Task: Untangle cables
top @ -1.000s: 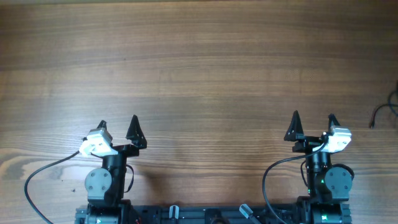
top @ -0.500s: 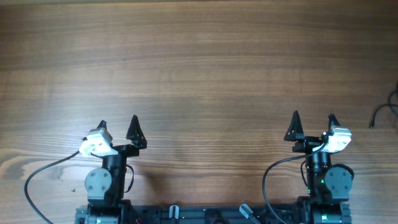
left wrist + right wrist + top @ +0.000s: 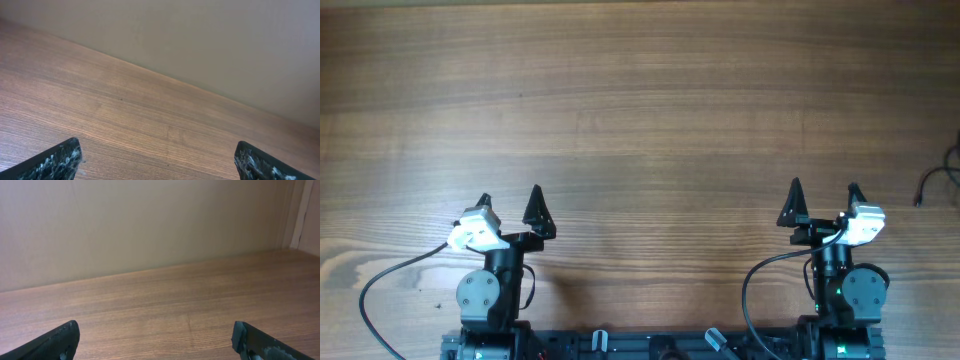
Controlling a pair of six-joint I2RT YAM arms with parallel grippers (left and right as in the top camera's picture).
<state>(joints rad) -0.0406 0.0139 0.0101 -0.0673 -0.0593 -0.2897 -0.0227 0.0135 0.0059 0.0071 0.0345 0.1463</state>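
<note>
The cables lay at the far right edge of the table in the overhead view. Only a short stretch showed: a thin dark cord with a small plug end, bending up and to the right until the frame cut it off. A second dark sliver sat just above it at the very border, too small to tell whether it was the same cord. Neither wrist camera caught any of it.

The right gripper was the nearer of the two, though well apart from the cord, to its left and a little closer to the robot. Its two dark fingers stood wide apart with nothing between them. In the right wrist view the fingertips appeared only at the bottom corners, with bare wood grain between them and a plain beige wall behind.

The left gripper was on the other side of the table, far from the cord. It was spread just as wide and held nothing. The left wrist view showed the same thing at a tilt — scuffed black fingertips in the lower corners, brown boards running up to the wall.

Both arms were tucked close to their bases along the near edge. A thick black lead looped out from the left arm's white head, and another one curved beside the right arm.
</note>
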